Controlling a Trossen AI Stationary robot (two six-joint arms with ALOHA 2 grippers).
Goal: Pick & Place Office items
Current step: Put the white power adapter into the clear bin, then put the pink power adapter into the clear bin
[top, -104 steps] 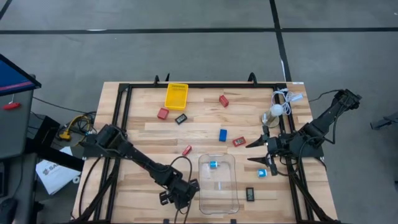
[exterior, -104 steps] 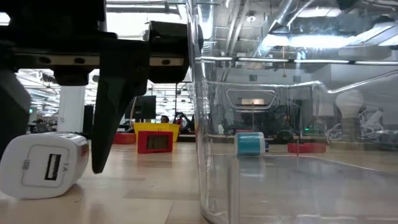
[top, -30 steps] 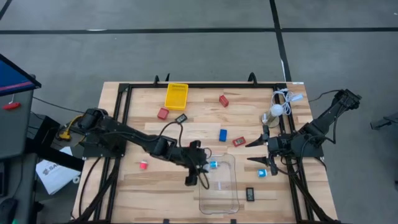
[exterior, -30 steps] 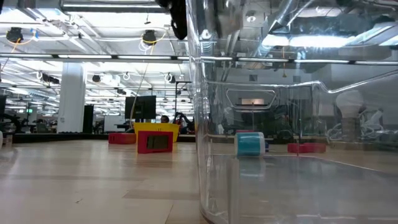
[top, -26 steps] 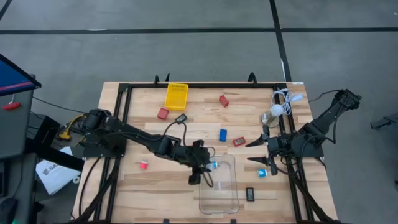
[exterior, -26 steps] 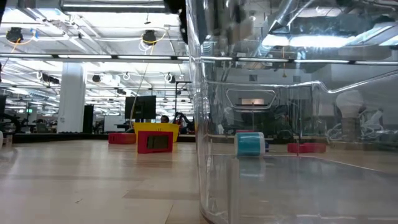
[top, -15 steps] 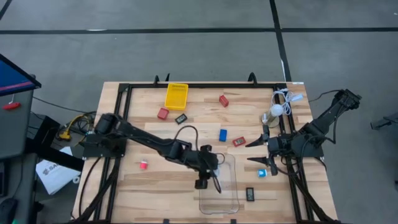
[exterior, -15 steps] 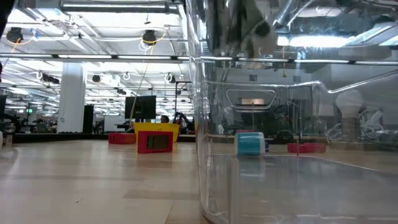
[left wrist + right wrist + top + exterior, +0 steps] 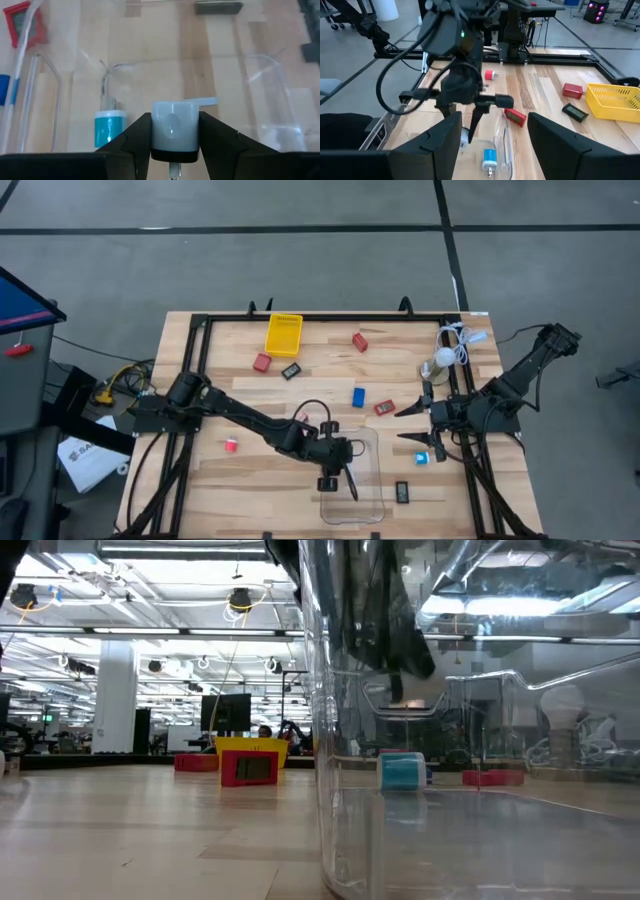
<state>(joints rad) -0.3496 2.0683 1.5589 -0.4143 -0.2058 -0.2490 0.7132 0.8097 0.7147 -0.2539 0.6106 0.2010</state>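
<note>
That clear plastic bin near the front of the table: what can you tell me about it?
The clear plastic bin is a see-through, rounded-corner tub, standing upright and open-topped on the wooden table. Its walls look thin and glossy. One white-and-cyan piece lies on its floor. The left end effector hangs above its opening, gripping a pale white piece not yet released. A black rectangle lies just outside its right wall.
</note>
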